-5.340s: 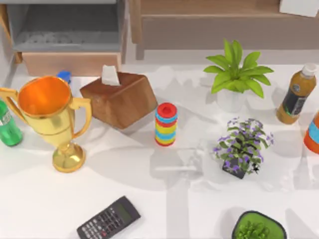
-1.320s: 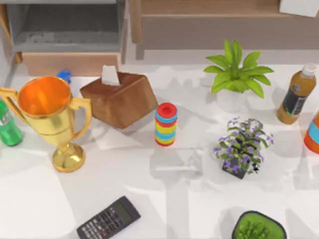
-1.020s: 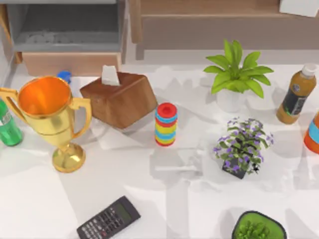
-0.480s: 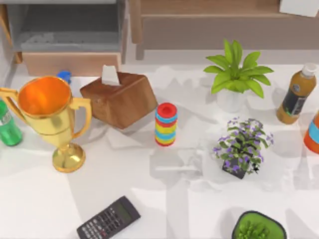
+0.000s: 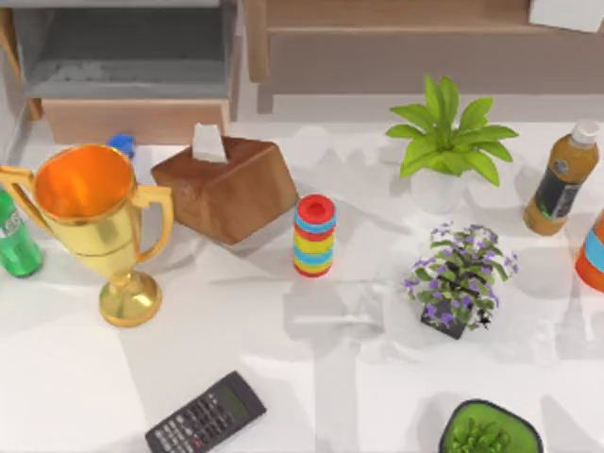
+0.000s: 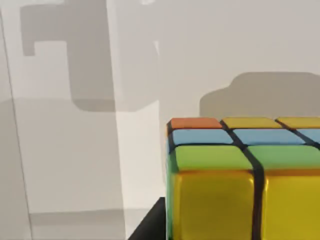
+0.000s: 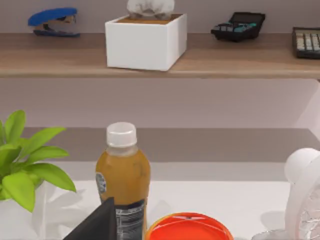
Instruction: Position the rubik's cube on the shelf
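My left fingers' opening: cannot tell. Tiled yellow-green-blue rubik's cube (image 6: 245, 180) close beneath; an off-centre pinch risks slipping short of light-brown wooden shelf (image 7: 165, 62).

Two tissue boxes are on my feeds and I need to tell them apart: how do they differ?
The brown tissue box is dark wood with slanted sides; the white tissue box is plain white and square-sided. The brown one sits on the table beside the gold trophy; the white one stands up on the shelf, between a blue stapler and a calculator. Both have a white tissue poking from the top.

Glossy rubik's cube (image 6: 245, 180), wooden shelf (image 7: 210, 62)
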`<action>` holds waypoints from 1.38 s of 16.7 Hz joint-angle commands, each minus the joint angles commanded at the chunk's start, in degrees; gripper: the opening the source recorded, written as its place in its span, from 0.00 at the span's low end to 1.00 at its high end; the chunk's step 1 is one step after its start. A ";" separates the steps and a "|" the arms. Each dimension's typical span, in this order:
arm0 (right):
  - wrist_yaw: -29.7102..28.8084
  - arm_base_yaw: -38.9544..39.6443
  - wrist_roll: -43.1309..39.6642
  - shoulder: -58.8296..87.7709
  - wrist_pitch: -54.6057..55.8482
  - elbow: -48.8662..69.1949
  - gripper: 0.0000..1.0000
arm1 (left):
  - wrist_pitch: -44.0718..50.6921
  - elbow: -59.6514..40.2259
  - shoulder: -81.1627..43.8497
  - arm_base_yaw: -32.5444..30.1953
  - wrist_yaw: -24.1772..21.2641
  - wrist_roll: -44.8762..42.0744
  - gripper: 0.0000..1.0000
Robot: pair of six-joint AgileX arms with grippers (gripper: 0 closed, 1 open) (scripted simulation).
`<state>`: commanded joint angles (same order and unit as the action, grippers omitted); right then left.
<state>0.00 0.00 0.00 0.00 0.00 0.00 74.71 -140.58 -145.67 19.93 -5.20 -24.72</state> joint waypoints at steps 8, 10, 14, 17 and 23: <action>0.00 0.00 0.00 0.00 0.00 0.00 1.00 | 1.98 8.76 16.81 -8.32 2.03 -2.18 0.00; 0.00 0.00 0.00 0.00 0.00 0.00 1.00 | -0.66 13.81 21.86 -15.22 3.02 -2.76 0.00; 0.00 0.00 0.00 0.00 0.00 0.00 1.00 | -13.31 25.81 28.28 -33.34 5.96 -3.22 0.00; 0.00 0.00 0.00 0.00 0.00 0.00 1.00 | -29.15 33.61 29.40 -47.08 10.28 -2.91 0.00; 0.00 0.00 0.00 0.00 0.00 0.00 1.00 | -72.92 42.81 24.02 -62.61 24.89 -1.16 0.00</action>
<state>0.00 0.00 0.00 0.00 0.00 0.00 1.79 -97.77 -121.65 -42.68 19.70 -25.88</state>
